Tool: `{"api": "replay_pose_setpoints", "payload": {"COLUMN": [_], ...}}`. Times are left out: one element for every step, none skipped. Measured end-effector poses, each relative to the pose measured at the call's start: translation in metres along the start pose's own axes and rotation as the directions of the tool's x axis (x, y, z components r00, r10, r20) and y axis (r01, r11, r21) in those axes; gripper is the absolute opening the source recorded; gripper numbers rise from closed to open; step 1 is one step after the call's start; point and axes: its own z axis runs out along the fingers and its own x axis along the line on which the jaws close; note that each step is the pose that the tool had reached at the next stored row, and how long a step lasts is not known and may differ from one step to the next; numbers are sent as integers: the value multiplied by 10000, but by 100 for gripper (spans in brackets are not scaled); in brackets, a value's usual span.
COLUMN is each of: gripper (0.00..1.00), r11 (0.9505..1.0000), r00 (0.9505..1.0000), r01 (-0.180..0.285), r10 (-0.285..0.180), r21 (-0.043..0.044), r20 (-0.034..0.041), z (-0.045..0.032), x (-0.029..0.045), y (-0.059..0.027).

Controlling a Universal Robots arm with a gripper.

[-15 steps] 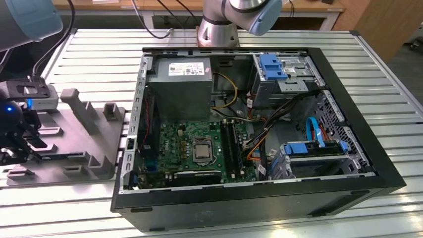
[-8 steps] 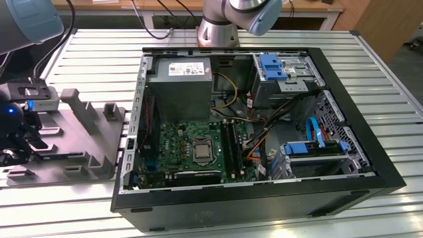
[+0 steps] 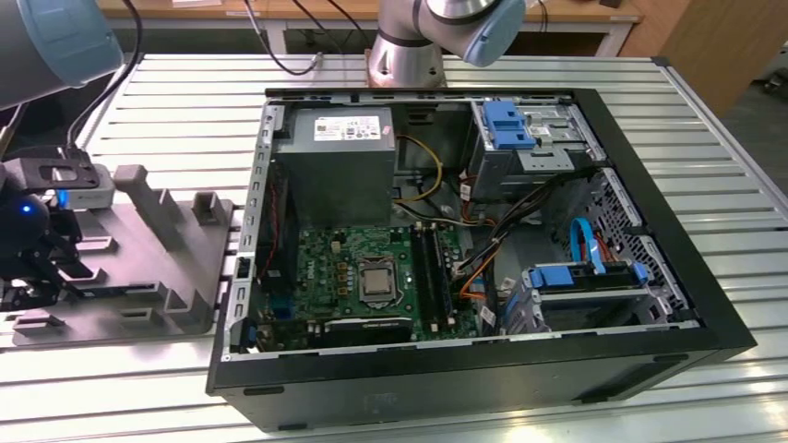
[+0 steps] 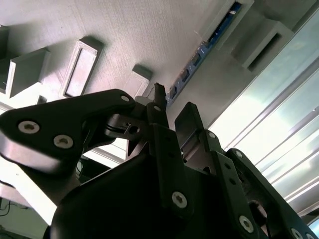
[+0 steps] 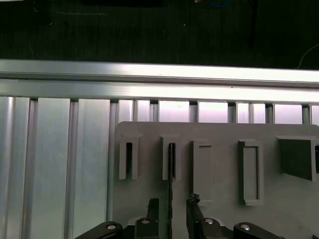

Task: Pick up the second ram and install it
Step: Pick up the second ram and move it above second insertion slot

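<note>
The gripper (image 5: 172, 200) hangs spread astride the second ram (image 5: 171, 167), which stands on edge in the gray holder (image 5: 219, 134). More slot posts (image 5: 128, 157) flank it. The computer case (image 3: 493, 374) sits just beside the holder on the counter (image 3: 185, 111).

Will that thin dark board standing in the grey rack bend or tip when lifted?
The thin dark memory board looks straight, so probably stiff. So thin, likely light. On edge once out of the grey slotted rack, it could topple.

Upright posts on the grey holder (image 3: 161, 277) crowd the tool (image 5: 172, 200), whose 2 fingers (image 5: 153, 209) stand apart with a gap either side of the thin ram (image 5: 170, 169). Past the holder, bare slats run free to the desk's (image 3: 689, 120) edge. The open computer case (image 3: 493, 388) walls off the holder's other side.
</note>
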Motion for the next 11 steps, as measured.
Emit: {"api": "replay_pose_setpoints", "payload": {"gripper": [36,36,36,36,36,36,36,36,36,36,36], "r11": [10000,10000,10000,10000,10000,10000,10000,10000,10000,10000,10000], "r00": [10000,10000,10000,10000,10000,10000,10000,10000,10000,10000,10000], "r01": [-1,-1,-1,-1,-1,-1,-1,-1,-1,-2,-1], "r10": [1,1,1,1,1,1,1,1,1,2,1], "r21": [-3,-3,-4,-3,-3,1,0,-2,-3,-3,-2], "r20": [-1,-2,-2,-2,-2,1,1,-1,-2,-2,-1], "z": [2,2,2,2,4,18,31,35,34,34,43], "x": [0,0,0,0,0,0,1,1,1,1,2], "y": [1,1,1,1,1,0,-1,-1,-1,0,-1]}}
